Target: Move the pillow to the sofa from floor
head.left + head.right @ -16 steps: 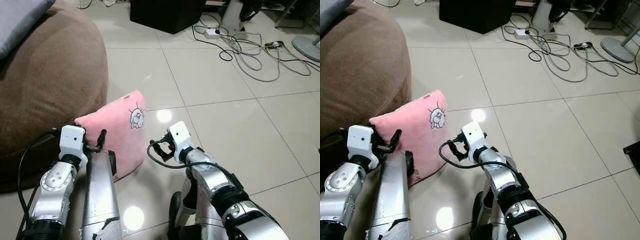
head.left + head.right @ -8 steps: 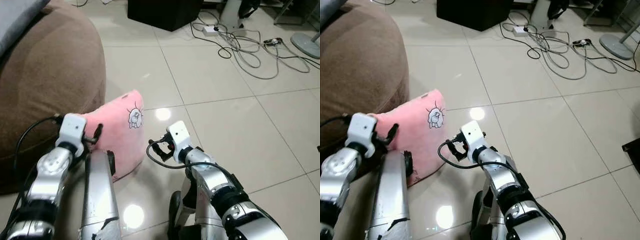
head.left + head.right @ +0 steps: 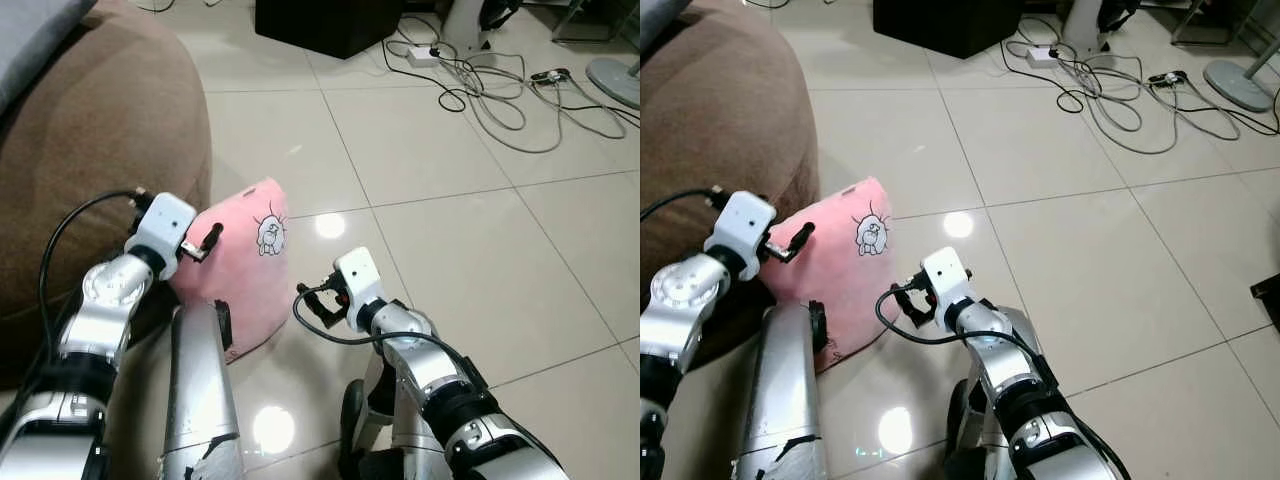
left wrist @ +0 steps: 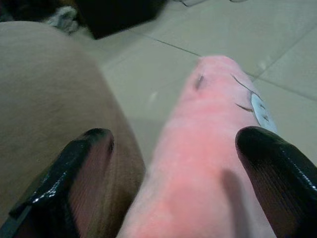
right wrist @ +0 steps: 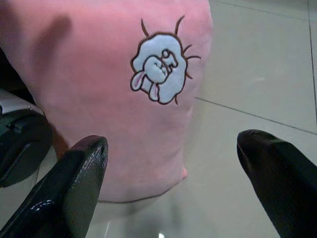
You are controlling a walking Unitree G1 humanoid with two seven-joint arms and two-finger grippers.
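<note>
With the pink pillow [image 3: 243, 262] propped on the tiled floor [image 3: 450, 230] against the brown sofa [image 3: 90, 150], the spread left gripper [image 4: 173, 163] and spread right gripper [image 5: 168, 163] should close in from both sides.

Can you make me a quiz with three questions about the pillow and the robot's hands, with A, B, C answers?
1. Where is the pillow?
A. On the floor, leaning on the sofa
B. On top of the sofa
C. Under the cables

2. What colour is the pillow?
A. Blue
B. Pink
C. Green

3. How are the fingers of the left gripper?
A. Shut tight on the pillow
B. Spread open, one on each side of the pillow's top edge
C. Holding a cable

Answers:
1. A: its lower edge sits on the tiles beside the brown sofa.
2. B: it is pink with a small white bunny patch.
3. B: the wrist view shows the two black fingers wide apart.
</note>
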